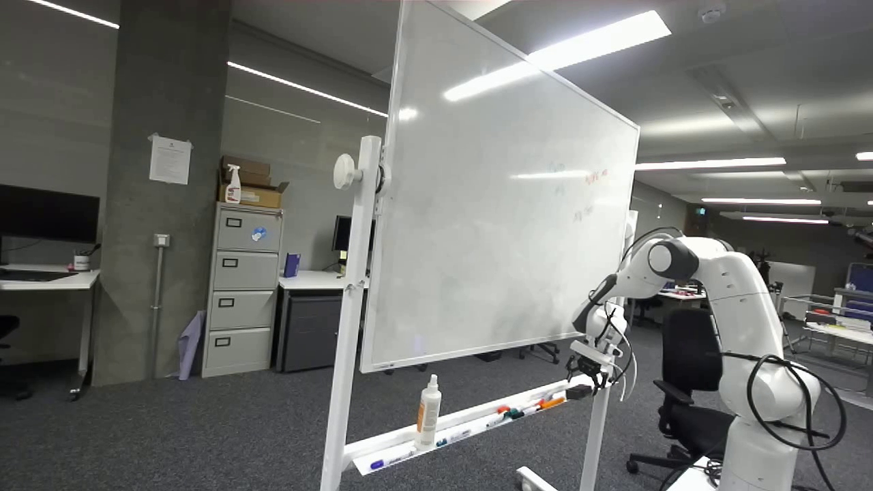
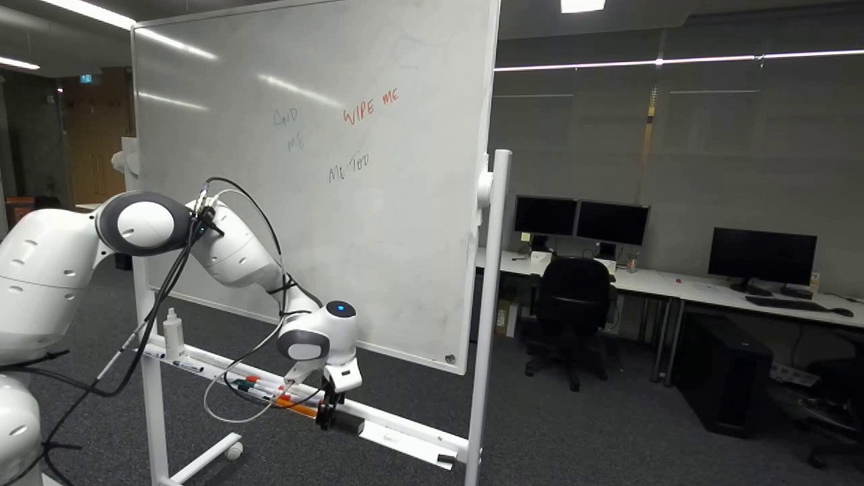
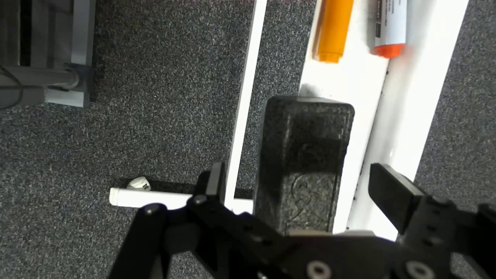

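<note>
The whiteboard (image 2: 405, 250) is speaking in three colours.
Red letters (image 2: 370, 106) are spelling "WIPE ME", faint teal letters (image 2: 285, 117) are spelling "AND ME" over two lines, and black letters (image 2: 359, 163) are spelling "ME TOO" below the red. A sheet (image 1: 170, 160) on the pillar (image 1: 194, 239) and a white marker (image 3: 391, 23) are carrying print I'm not making out.

Gaps between spread fingers (image 3: 391, 197) and black block (image 3: 306, 162) on both sides, orange marker (image 3: 334, 33) obstructing tray (image 3: 348, 83) beyond
</note>
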`<state>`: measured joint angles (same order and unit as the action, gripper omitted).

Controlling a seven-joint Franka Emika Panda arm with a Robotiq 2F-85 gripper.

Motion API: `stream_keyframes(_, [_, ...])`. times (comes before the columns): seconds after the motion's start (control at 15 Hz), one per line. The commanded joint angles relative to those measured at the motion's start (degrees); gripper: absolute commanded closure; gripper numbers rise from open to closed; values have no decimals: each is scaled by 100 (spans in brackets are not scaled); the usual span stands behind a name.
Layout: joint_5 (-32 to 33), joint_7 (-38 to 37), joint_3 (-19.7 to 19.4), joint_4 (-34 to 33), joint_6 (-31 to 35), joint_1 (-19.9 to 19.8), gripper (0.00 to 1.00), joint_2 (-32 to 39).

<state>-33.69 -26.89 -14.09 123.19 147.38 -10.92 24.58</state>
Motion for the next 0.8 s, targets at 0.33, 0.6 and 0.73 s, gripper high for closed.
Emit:
stream_keyframes(0.33, [799, -830, -97, -133, -343, 67, 0, -147])
stream_keyframes(0.6, [1006, -1076, -93, -146, -355, 146, 0, -121])
stream_keyframes(0.73, [1122, -1199, -101, -174, -345, 185, 0, -91])
